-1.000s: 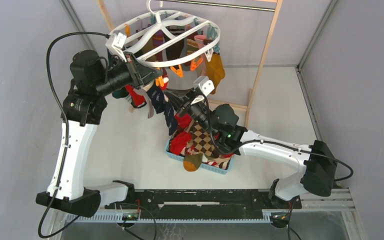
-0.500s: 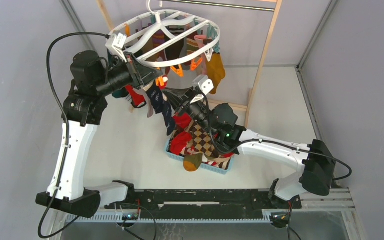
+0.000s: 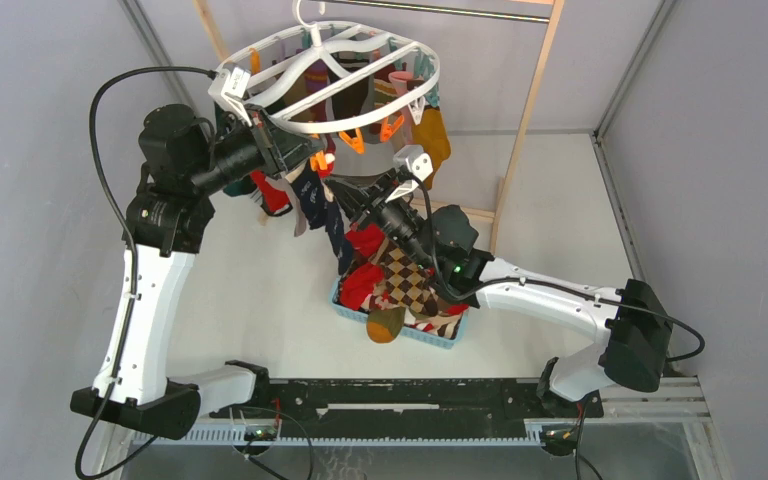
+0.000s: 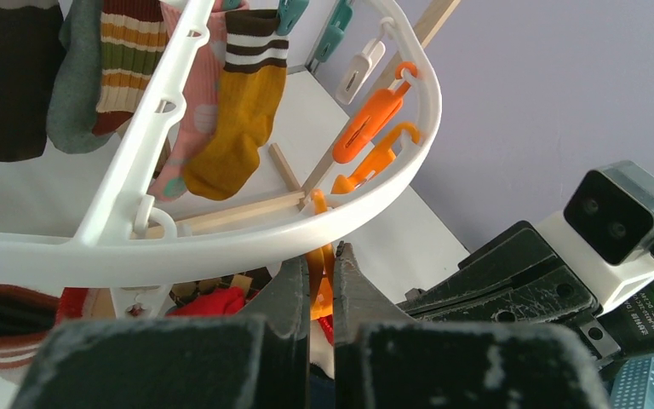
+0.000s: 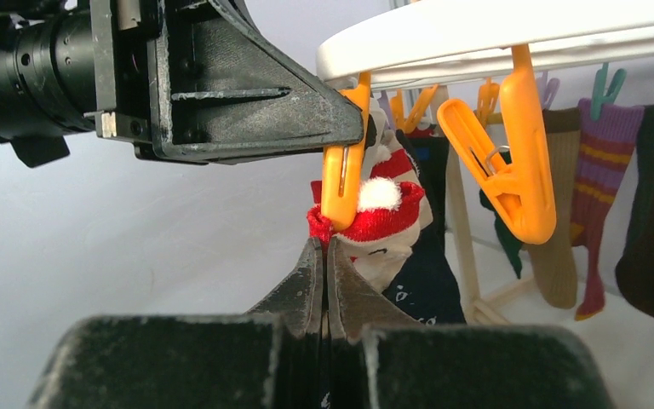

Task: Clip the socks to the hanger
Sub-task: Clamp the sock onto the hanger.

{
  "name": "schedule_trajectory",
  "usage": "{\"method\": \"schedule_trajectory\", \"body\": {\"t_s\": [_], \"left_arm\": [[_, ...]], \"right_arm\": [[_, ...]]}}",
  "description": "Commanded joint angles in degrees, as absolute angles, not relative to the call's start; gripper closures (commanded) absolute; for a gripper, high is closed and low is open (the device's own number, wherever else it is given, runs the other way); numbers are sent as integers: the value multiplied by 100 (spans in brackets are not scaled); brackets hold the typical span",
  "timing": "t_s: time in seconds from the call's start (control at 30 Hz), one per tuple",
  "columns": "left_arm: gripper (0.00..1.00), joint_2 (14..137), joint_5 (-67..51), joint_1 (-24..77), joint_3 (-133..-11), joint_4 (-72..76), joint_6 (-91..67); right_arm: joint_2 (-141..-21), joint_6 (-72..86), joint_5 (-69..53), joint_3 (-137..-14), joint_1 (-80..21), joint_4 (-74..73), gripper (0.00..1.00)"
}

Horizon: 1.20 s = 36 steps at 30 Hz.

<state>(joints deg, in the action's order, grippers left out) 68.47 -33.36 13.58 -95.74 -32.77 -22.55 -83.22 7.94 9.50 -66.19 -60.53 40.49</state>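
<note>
Socks (image 3: 403, 281) (argyle, red) in blue basket (image 3: 428, 340)

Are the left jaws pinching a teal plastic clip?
No, the left jaws squeeze an orange plastic clip under the white oval plastic hanger.

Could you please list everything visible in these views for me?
hanger: one, white, above the table
clips: many, orange and teal, on the hanger
hung socks: many, mixed colours, clipped up
basket: one, blue, on the table
loose socks: several, red, argyle, mustard, in basket
frame poles: several, light wood, behind hanger
table: one, white, below
left tool: one, black, shut on orange clip
right tool: one, black, shut, beneath that clip
</note>
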Motion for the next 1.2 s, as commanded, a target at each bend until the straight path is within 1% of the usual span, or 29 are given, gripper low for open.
{"method": "schedule_trajectory", "body": {"t_s": [0.0,0.37,0.57,0.83,0.9,0.93,1.1,1.17], "left_arm": [[100,6724,-3077,1310,-9393,-3137,-2259],[100,6707,-3043,1311,-9290,-3072,-2259],[100,6672,-3029,1310,-9264,-3067,-2222],[100,6646,-2992,1311,-9259,-3067,-2166],[97,6627,-2959,1310,-9268,-3079,-2143],[94,6627,-2959,1314,-9264,-3085,-2137],[75,6629,-2983,1310,-9272,-3109,-2137],[73,6619,-2964,1310,-9264,-3107,-2121]], "right_arm": [[-8250,1404,928,-6935,-6029,4468,100],[-8432,1608,1071,-7182,-6057,4525,100],[-8341,1193,1437,-7202,-6093,4450,100],[-8279,695,1621,-7181,-6069,4439,100],[-8229,624,1659,-7138,-6061,4436,100],[-8202,602,1669,-7110,-6049,4438,100],[-8165,546,1591,-7092,-5992,4421,100],[-8165,606,1486,-7085,-5969,4406,100]]}}
